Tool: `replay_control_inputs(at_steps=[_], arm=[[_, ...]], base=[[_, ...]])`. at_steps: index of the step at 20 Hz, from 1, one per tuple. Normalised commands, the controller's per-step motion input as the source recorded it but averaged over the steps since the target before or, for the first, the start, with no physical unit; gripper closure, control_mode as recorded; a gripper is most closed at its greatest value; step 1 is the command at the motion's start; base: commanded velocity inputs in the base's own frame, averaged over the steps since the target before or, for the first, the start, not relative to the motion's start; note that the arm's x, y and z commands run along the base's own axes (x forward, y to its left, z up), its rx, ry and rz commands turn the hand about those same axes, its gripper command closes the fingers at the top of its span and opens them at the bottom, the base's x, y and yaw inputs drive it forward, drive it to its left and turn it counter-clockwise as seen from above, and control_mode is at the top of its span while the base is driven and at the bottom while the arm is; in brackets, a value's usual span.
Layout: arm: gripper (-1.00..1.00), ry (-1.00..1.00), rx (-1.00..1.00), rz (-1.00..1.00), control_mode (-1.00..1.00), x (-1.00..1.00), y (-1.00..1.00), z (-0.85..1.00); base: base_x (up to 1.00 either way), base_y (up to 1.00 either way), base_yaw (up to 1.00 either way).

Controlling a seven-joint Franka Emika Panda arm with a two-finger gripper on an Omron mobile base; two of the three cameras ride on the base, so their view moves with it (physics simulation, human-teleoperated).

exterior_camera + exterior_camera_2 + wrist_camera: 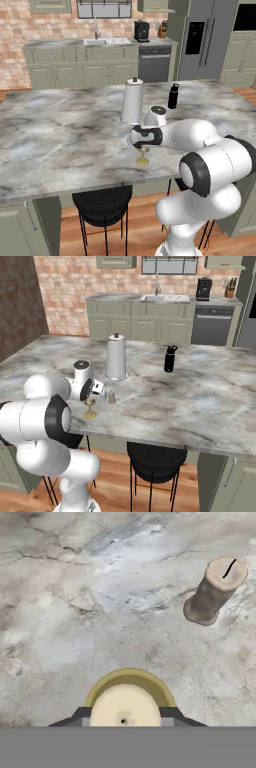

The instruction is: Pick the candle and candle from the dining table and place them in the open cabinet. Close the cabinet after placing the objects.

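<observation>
— Where is the cream candle point(125, 707) sitting?

— It is standing on its gold holder point(142, 159) near the front edge of the marble surface point(60, 135). The gripper point(125, 719) is pinching it from both sides.

— And the little grey candle point(214, 589)?

— It is standing upright on the surface just beside it, near the tall white paper towel roll.

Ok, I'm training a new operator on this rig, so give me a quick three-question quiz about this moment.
1. True or false: the fingers are shut on the cream candle with the gold holder.
2. Which stands nearest that candle: (a) black bottle, (b) grey candle, (c) white paper towel roll?
3. What surface is the gold foot on?

Key: 1 true; 2 b; 3 the marble dining table.
</observation>
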Motion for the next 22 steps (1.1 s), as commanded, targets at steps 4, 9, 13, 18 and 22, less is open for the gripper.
replay_control_inputs(at_steps=[4, 9, 13, 18, 22], arm=[[1.0, -0.05, 0.05, 0.0, -1.0, -0.82, 0.0, 0.1], [1.0, -0.07, 0.08, 0.0, -1.0, -1.0, -0.13, 0.42], [1.0, -0.12, 0.08, 0.0, -1.0, -0.98, -0.23, 0.62], [1.0, -0.06, 0.02, 0.0, -1.0, -0.76, -0.22, 0.82], [1.0, 0.0, 0.0, 0.0, -1.0, -0.58, -0.17, 0.98]], base=[[0.0, 0.0, 0.0], [0.0, 0.0, 0.0], [0.0, 0.0, 0.0], [0.0, 0.0, 0.0], [0.0, 0.0, 0.0]])
